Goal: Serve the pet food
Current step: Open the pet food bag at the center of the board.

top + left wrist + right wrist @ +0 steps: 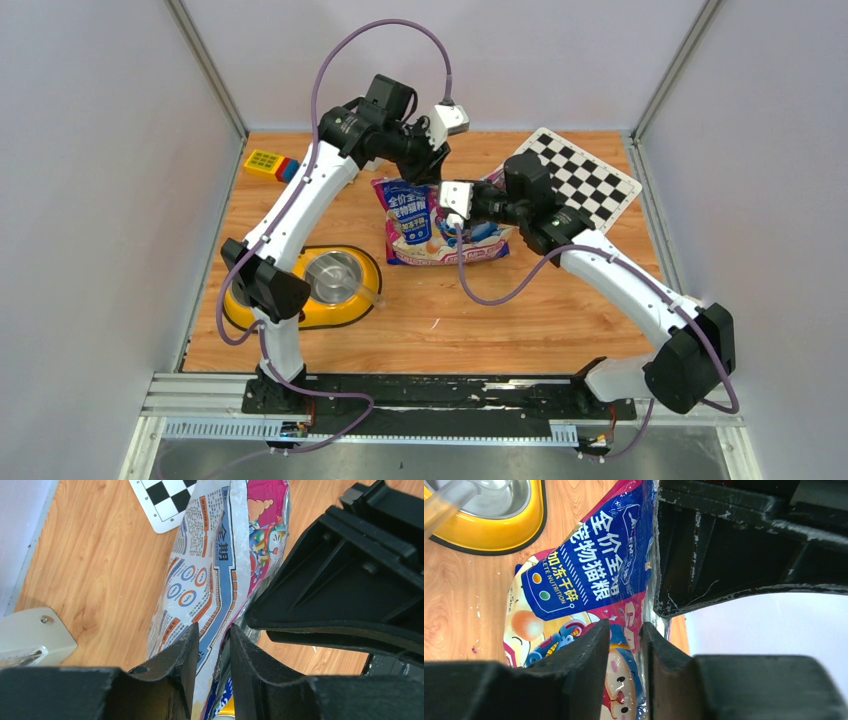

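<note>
Two grippers meet at the top end of the cat food bag, which stands upright near the middle of the wooden table. From the top camera we see only that both arms reach in over that end, the left arm from the far left and the right arm from the right. We cannot read the fingers from up there.

The wrist cameras fill that gap. In the left wrist view, the left gripper stands narrow, with the bag's crinkled edge running up through the slit between its fingers, and it is closing on the film. The other gripper's black body sits just beside it on the right. In the right wrist view, the right gripper is equally narrow, and the pink and blue film passes between its fingers, which are closing on it.

Whatever the bag holds is hidden in every view.

Only the top camera shows the whole layout. The yellow feeder sits at the near left, well apart from the bag, with a steel bowl in it. A checkerboard lies at the far right, and a small yellow and blue block lies at the far left. The right wrist view adds a clear scoop resting over that bowl.
</note>
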Robot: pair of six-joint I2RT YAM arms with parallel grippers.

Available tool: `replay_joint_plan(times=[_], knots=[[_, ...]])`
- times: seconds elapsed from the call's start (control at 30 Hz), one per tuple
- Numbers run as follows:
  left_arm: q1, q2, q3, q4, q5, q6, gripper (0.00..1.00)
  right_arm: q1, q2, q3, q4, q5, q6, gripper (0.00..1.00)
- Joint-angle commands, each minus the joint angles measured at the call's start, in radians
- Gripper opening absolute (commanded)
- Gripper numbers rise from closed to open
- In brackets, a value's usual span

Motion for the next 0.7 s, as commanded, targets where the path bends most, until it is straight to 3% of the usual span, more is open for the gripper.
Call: replay_joint_plan(times=[0.0,0.23,0.33,0.43,0.67], knots=[[0.003,-0.023,0.0,-0.012,-0.002,-0.015,0.36,0.006,0.021,0.031,0.036,0.012,0.002,0.26],[0.002,-0.023,0.002,0.003,0.008,-0.034,0.3,0.01,0.023,-0.011,0.096,0.051,-0.001,0.0],[0.002,-0.023,-0.002,0.009,-0.002,-0.041,0.21,0.016,0.018,-0.012,0.113,0.077,0.005,0.0],[0.003,-0.027,-0.007,0.04,-0.047,-0.072,0.01,0.017,0.001,-0.01,0.083,0.061,0.011,0.0],[0.003,-0.085,-0.058,0.184,-0.192,-0.176,0.0,0.018,-0.071,-0.03,-0.022,-0.05,0.044,0.0]])
